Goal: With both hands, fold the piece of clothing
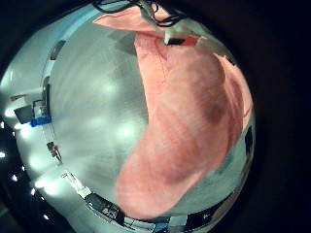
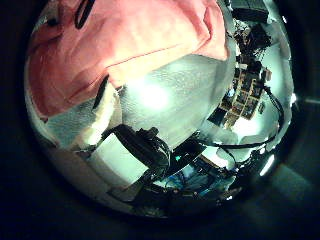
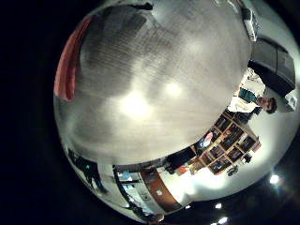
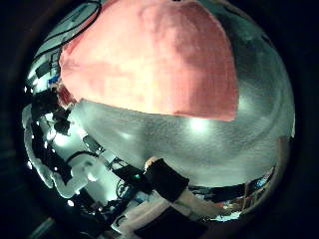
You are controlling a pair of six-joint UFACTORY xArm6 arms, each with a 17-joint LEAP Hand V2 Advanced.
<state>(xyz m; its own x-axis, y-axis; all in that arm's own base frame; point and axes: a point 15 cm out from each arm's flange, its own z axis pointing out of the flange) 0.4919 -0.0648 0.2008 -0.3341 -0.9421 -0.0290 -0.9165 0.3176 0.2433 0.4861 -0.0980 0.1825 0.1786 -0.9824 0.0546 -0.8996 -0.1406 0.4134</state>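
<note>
The piece of clothing [image 1: 190, 116] lies spread on the table [image 1: 97, 107], close under the left palm. In the left little finger side palm view its edge gathers up to the left hand's fingers [image 1: 173, 35], which pinch it. In the left thumb side palm view the clothing [image 2: 120, 45] meets a finger [image 2: 100, 112] at its edge. In the right thumb side palm view the clothing [image 4: 159, 60] lies flat, and a fingertip of the right hand [image 4: 164, 181] stays away from it, holding nothing.
Bare table [image 3: 141, 94] stretches beside the clothing under the right palm. Shelves [image 3: 225, 141] stand beyond the table's edge, and more shelving [image 2: 240, 90] shows in the left thumb side palm view. Robot parts [image 4: 50, 115] sit beside the clothing.
</note>
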